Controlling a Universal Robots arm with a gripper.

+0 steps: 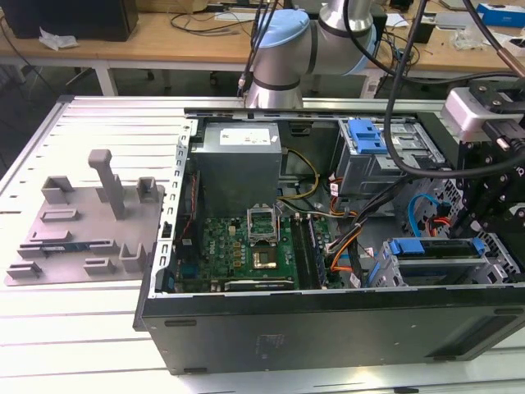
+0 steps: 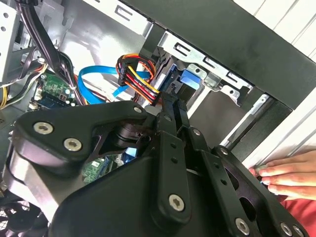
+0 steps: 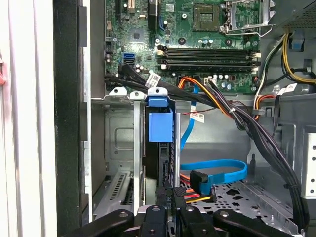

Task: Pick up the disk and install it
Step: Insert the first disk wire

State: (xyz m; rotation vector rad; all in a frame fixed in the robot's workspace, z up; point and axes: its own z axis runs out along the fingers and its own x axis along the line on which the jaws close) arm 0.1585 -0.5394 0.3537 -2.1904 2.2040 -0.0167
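The disk [image 3: 160, 126] stands on edge in a slot of the metal drive cage [image 3: 121, 133], its blue carrier frame facing the motherboard. In the exterior view the disk [image 1: 439, 249] lies in the cage at the near right of the open computer case. My gripper [image 3: 170, 195] is at the disk's near end, its fingers together with no gap showing. In the second wrist view the gripper [image 2: 173, 101] tips reach the blue frame [image 2: 190, 81], beside a plug with coloured wires [image 2: 138, 79].
A loose blue data cable [image 3: 217, 170] and black cable bundles [image 3: 256, 133] cross the case beside the cage. A person's hand [image 2: 286, 175] rests outside the case wall. A second blue-framed bay [image 1: 367, 135] sits further back. A grey fixture plate [image 1: 82, 222] lies on the exterior view's left.
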